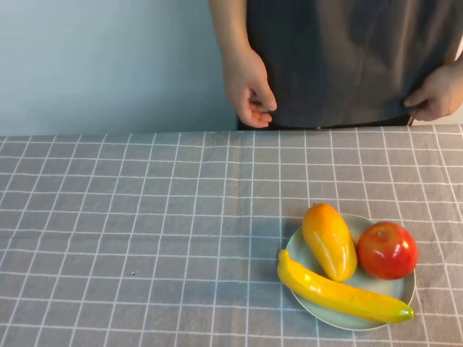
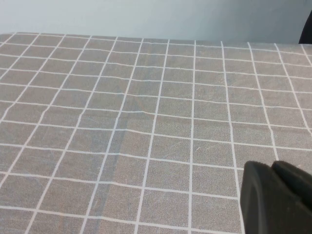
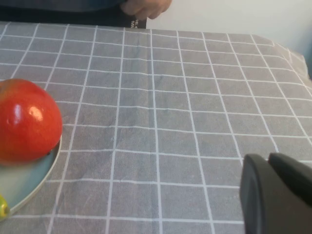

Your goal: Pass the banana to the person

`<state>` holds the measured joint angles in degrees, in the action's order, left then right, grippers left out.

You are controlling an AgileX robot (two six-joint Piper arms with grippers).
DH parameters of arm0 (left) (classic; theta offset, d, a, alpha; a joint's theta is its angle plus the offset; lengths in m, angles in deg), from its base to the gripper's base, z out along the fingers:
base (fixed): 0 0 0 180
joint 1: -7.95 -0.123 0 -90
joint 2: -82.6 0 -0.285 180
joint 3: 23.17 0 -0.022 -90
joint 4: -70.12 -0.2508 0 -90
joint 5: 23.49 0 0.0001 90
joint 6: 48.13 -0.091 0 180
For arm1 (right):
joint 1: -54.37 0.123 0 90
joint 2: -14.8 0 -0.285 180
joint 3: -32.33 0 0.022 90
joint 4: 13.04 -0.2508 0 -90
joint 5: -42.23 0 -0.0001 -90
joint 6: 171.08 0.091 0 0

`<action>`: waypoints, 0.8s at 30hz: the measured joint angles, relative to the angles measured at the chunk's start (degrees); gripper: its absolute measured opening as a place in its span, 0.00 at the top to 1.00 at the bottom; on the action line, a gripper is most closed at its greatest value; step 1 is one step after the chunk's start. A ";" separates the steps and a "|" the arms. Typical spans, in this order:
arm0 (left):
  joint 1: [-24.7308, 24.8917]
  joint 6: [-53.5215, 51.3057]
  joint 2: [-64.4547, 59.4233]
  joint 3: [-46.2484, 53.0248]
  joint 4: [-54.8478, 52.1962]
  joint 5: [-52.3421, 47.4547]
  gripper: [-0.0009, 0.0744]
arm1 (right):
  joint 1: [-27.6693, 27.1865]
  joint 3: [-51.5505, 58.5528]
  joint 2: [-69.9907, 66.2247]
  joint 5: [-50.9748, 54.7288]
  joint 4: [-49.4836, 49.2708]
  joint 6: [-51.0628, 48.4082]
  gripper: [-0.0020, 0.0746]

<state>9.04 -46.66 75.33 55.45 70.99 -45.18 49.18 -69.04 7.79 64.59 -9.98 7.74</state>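
Banana (image 1: 340,293) untouched, lying along the near rim of the pale green plate (image 1: 401,295) on the right side of the table (image 1: 145,238), blunt end hanging over the plate's left edge, greenish tip pointing right. Behind it on the same plate: orange-yellow mango-like fruit (image 1: 330,240) touching it, red apple (image 1: 388,250) to the right of that.

Person (image 1: 340,58) stands at the far edge, both hands down at the waist, neither held out to receive.

Neither arm shows in the high view. Left gripper (image 2: 275,197): only a dark finger edge in its wrist view, over bare checked cloth, well clear of the plate. Right gripper (image 3: 278,192): same sliver of finger, raised well above the table, not yet beside the plate. Both have the fingers pressed together; nothing is between them.

Progress: zero. Reach, grasp, lift and handover all remain. My guess: right arm takes it, being nearer.
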 joint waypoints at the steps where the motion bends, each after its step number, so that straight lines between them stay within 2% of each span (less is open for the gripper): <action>1: 0.00 0.00 0.00 0.00 0.00 0.00 0.99 | 0.00 0.00 0.00 0.00 0.00 0.00 0.99; 24: 0.00 0.00 0.00 0.00 0.00 -0.07 0.99 | 1.72 0.00 0.00 0.00 0.00 0.00 0.99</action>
<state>9.04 -46.66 75.33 55.45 70.99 -45.26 50.90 -69.04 7.79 64.59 -9.98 7.74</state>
